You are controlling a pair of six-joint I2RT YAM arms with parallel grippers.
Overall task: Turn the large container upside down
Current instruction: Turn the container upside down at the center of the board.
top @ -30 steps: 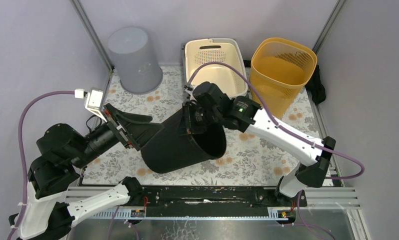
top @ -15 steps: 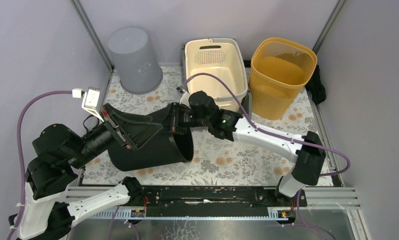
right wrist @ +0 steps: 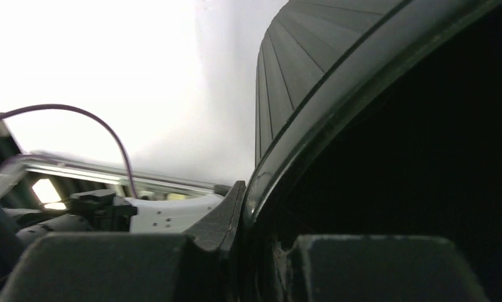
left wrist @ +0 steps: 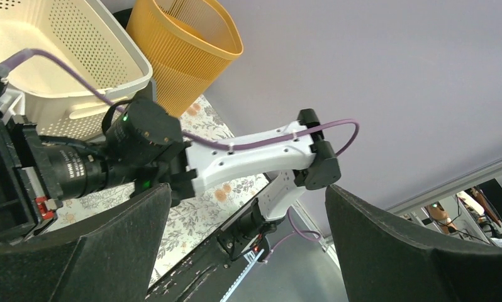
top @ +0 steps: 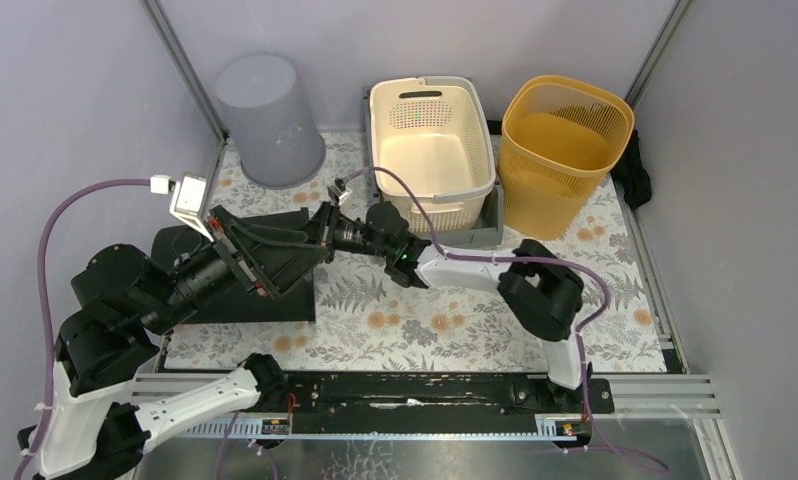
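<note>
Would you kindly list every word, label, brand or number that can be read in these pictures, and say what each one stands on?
Nothing legible appears in any view.
On the grey bin: a faint raised mark on its side, too small to read.
On the black container, the cream basket and the orange basket: no lettering visible.

The floral table [top: 455, 320] carries a grey bin [top: 267, 120], cream basket [top: 430, 150], orange basket [top: 560, 150] and black container [top: 285, 300].
</note>
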